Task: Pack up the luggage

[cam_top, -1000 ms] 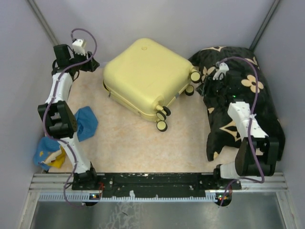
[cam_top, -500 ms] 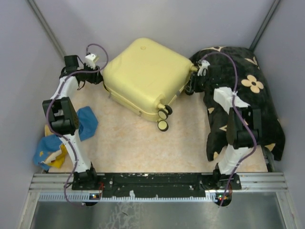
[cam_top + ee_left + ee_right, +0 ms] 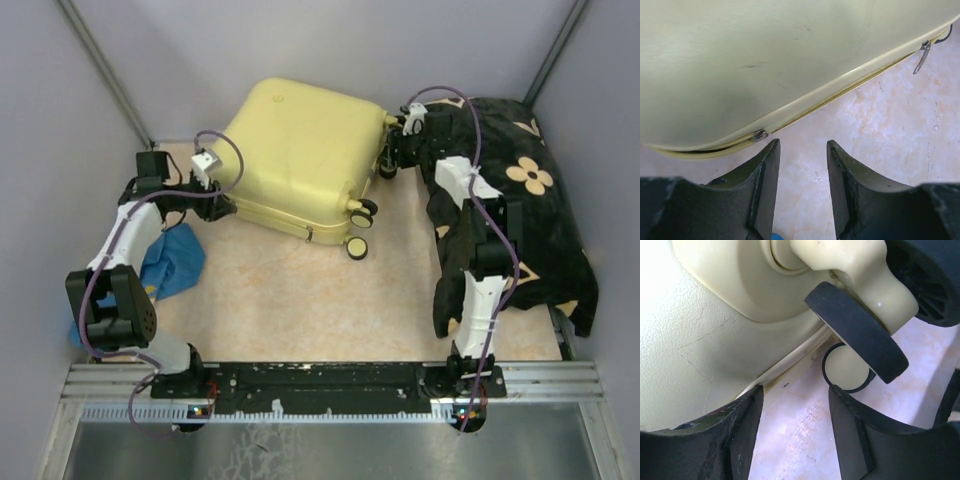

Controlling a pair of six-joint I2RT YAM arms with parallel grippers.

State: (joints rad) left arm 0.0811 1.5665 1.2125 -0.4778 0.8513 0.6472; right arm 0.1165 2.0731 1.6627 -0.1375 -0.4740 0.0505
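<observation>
1. Closed yellow hard-shell suitcase [image 3: 300, 150] lay far-centre. Left gripper [image 3: 802, 146] sat at its zipper seam [image 3: 840, 89], right gripper [image 3: 795, 391] by a wheel [image 3: 855, 330]; both gaped, empty.
2. I judged the shell stiff, slick and bulky; grip the seam lip.

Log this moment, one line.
suitcase: flat, lid down | left end effector: open at zipper seam | right end effector: open by wheel

Pale yellow luggage [image 3: 300, 150], black-tyred cream wheels [image 3: 855, 335], black beige-flowered cloth [image 3: 545, 235], blue cloth [image 3: 180, 262], mottled peach tabletop [image 3: 300, 300].
</observation>
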